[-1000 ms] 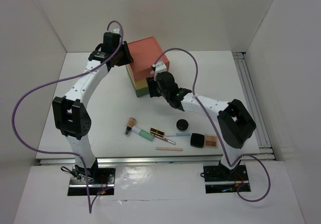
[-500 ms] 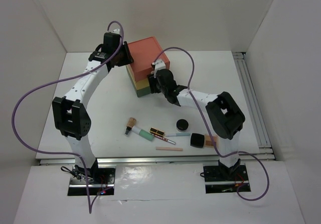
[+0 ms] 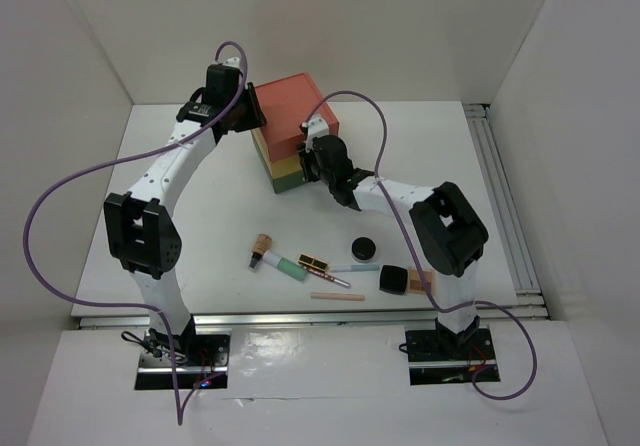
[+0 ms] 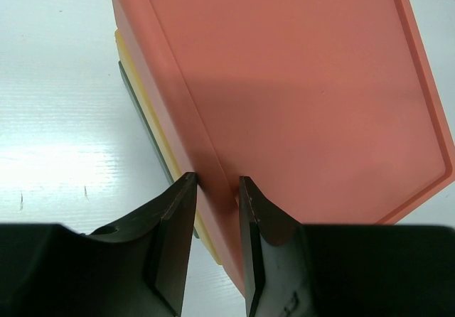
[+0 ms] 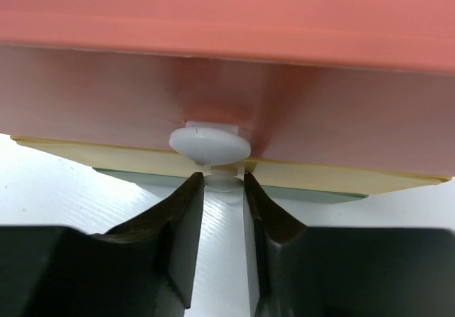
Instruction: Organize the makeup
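Note:
The makeup lies on the table in front of the arms: a mint-green tube (image 3: 285, 264), a round black compact (image 3: 363, 249), a black square palette (image 3: 393, 280), a thin pink pencil (image 3: 337, 296) and a gold lipstick (image 3: 313, 262). My left gripper (image 3: 250, 116) (image 4: 217, 182) is shut on the left edge of the orange top of the drawer box (image 3: 295, 126). My right gripper (image 3: 308, 161) (image 5: 223, 178) is at the box's front, its fingertips closed on the lower small white knob (image 5: 222, 183), the one under the orange drawer's knob (image 5: 210, 145).
A peach-capped piece (image 3: 262, 242) lies beside the tube, and a pale blue stick (image 3: 355, 267) lies near the compact. White walls stand on three sides. A metal rail (image 3: 500, 196) runs along the right edge.
My right gripper has moved forward and left up to the front of the box, with its elbow raised. The left arm and the makeup have not moved.

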You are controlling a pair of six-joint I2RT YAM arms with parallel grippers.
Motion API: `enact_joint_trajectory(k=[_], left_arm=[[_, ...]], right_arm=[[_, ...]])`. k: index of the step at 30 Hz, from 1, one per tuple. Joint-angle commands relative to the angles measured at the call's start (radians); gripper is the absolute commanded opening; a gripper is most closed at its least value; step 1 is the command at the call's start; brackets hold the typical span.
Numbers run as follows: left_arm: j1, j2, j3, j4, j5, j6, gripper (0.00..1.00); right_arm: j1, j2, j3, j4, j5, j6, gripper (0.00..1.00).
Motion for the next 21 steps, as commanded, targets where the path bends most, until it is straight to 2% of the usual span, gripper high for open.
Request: enact_joint_trajectory(k=[1, 4, 6, 9, 13, 21], left_arm=[[-0.027, 0.018, -0.045, -0.134, 0.064, 0.035, 0.41], [-0.027, 0.018, -0.045, -0.125, 0.065, 0.035, 0.41], [-0.027, 0.018, -0.045, -0.125, 0.055, 0.035, 0.41], [-0.027, 0.018, -0.045, -0.125, 0.055, 0.035, 0.41], [-0.027, 0.009, -0.045, -0.116, 0.037, 0.026, 0.41], [-0.027, 0.0, -0.063, -0.106, 0.037, 0.016, 0.41]], right_arm=[[-0.006, 0.019, 0.03, 0.131, -0.009, -0.013, 0.33], [-0.015, -0.004, 0.001, 0.151, -0.031, -0.013, 0.18], [-0.015, -0.036, -0.044, 0.163, -0.032, -0.002, 0.14], [-0.015, -0.099, -0.097, 0.163, -0.044, -0.002, 0.12], [-0.015, -0.216, -0.275, 0.119, -0.053, 0.021, 0.12], [0.089, -0.459, -0.479, -0.039, 0.025, 0.096, 0.12]])
